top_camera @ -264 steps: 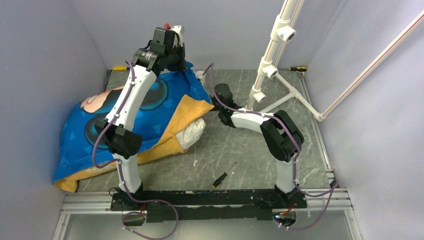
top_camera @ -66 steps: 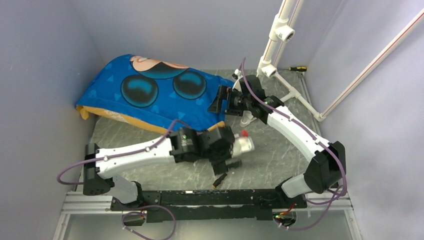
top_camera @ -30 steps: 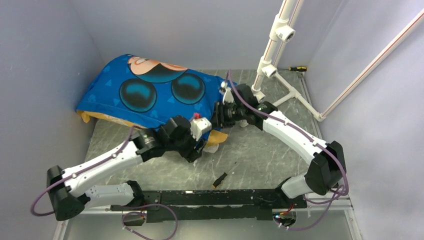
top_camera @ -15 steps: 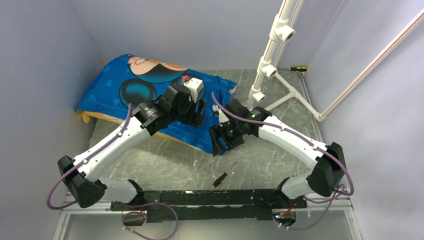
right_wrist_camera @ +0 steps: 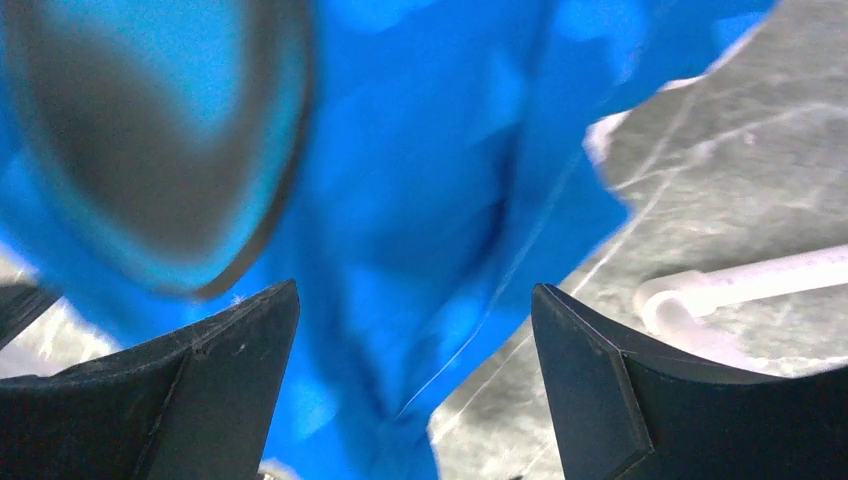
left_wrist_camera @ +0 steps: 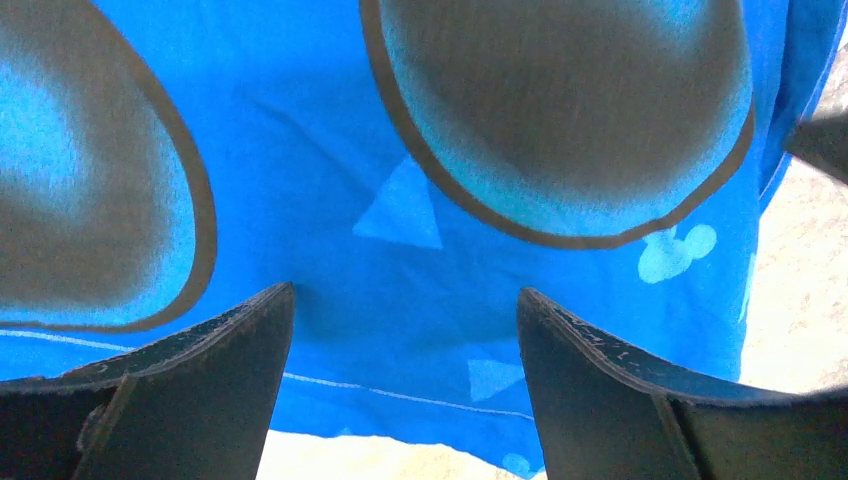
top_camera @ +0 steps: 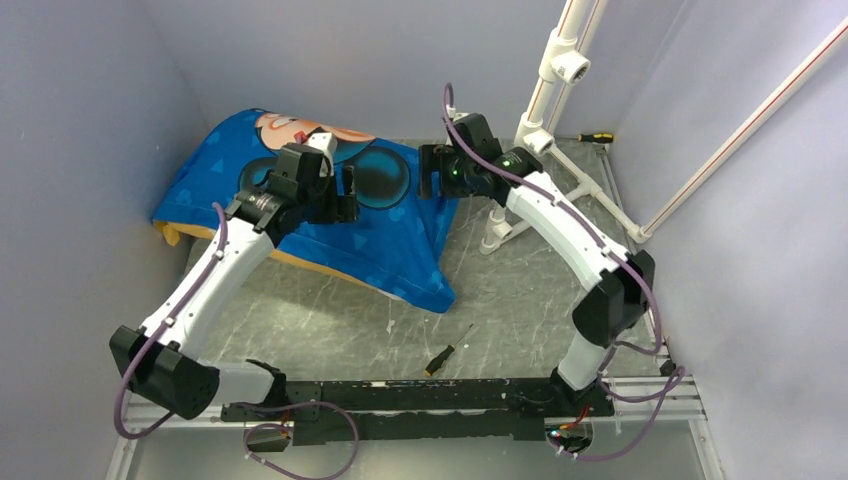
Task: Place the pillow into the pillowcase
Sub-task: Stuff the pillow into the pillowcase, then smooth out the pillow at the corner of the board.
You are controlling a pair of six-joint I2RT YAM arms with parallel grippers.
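Swung back toward 12 o'clock since a moment ago, the left hand (top_camera: 342, 194) hovers open and empty over the plump blue pillowcase (top_camera: 400, 240) lying at 10 o'clock on the surface (top_camera: 330, 322), while the right hand (top_camera: 428, 174), equally spread and empty, hangs above its 2 o'clock corner.

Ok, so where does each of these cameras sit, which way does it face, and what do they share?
Top external: fixed above and behind the bases, looking down at the table; left arm and right arm show whole.
Left wrist: on that wrist, facing the pillowcase and its round black print; own open jaws below.
Right wrist: faces the pillowcase edge, table and white pipe; own open jaws below.
Shared: all three see the pillowcase.
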